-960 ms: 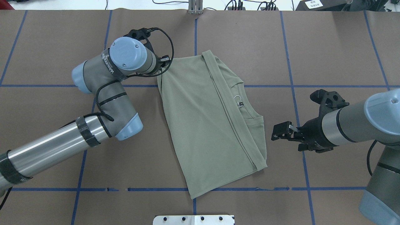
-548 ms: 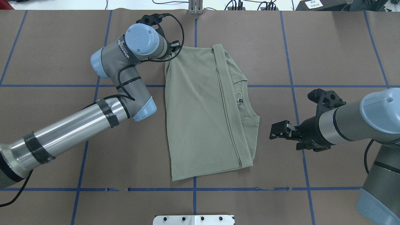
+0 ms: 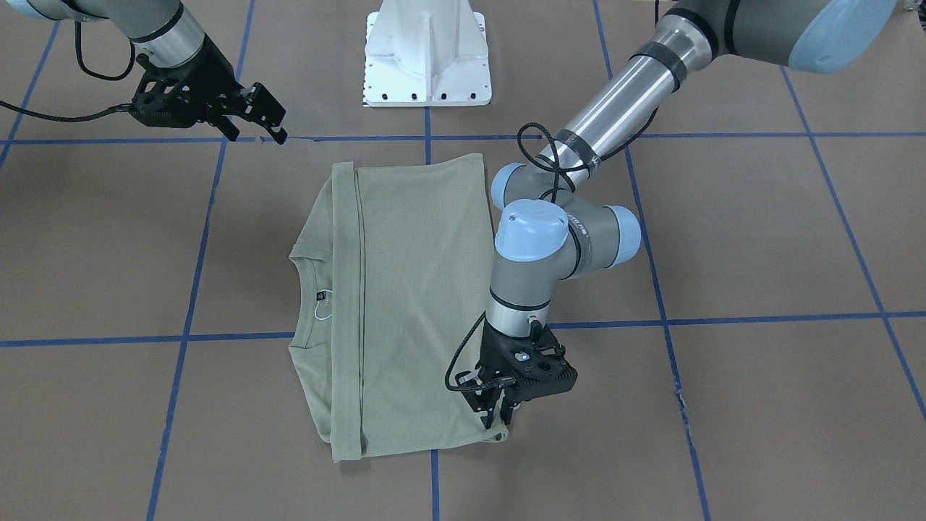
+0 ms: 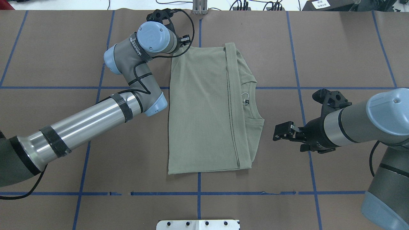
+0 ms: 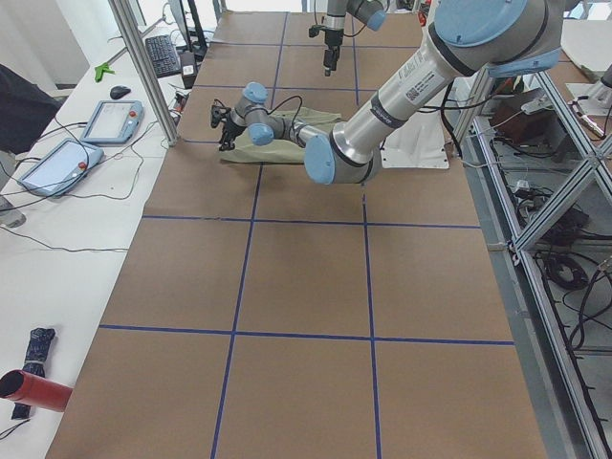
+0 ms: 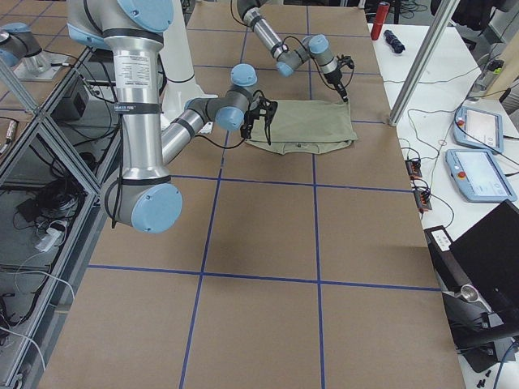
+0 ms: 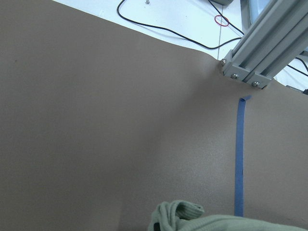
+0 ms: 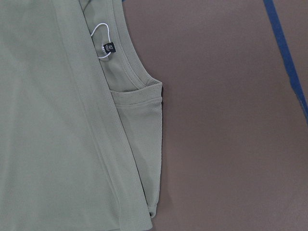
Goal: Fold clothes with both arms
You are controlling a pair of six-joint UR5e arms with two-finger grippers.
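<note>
The pale sage-green shirt lies folded lengthwise on the brown table, with its edges square to the blue grid; it also shows in the front view. Its collar and black neck tag face my right arm. My left gripper is starting to open at the shirt's far left corner, which shows bunched at the bottom of the left wrist view. In the overhead view the left gripper is mostly hidden under its wrist. My right gripper is open and empty, just right of the collar. The right wrist view shows the collar and tag.
The white pedestal base stands at the near edge. An aluminium post and cables sit at the far edge, close to my left wrist. Blue tape lines grid the brown cover.
My left arm has pulled the shirt's far corner toward the far edge and to the right. The shirt has turned from slanted to square with the grid. My right gripper has drifted slightly left.
</note>
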